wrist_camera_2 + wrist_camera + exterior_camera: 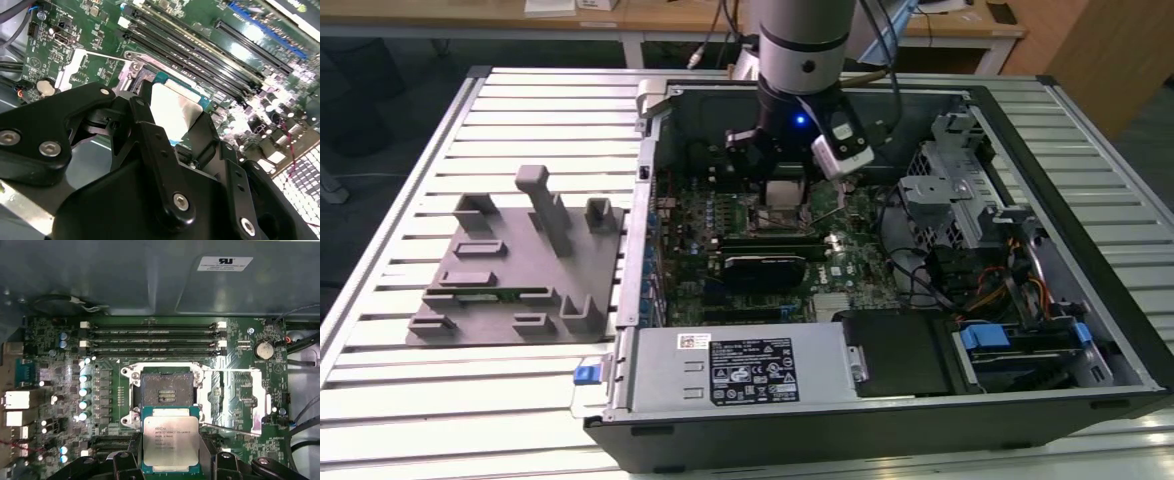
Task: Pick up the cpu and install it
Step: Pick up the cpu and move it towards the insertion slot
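The cpu (170, 436), a flat square chip with a pale silver lid and a green rim, is gripped by its two opposite edges between the black fingers (146, 131) of my gripper (170, 452), which is shut on it. It hangs just above the motherboard, beside the bare cpu socket (166, 390), partly overlapping the socket's frame. In the second wrist view the cpu (175, 100) sits tilted over the socket area. In the exterior view the gripper (783, 192) reaches down into the open computer case (1067, 250), over the motherboard's middle.
The socket's metal load plate (235, 400) lies swung open beside it. Memory slots (150, 337) run along the socket's other side. A black card (767, 268), the power supply (747, 365) and drive cages (961, 190) crowd the case. A grey fixture tray (520, 270) lies on the slatted table at the exterior view's left.
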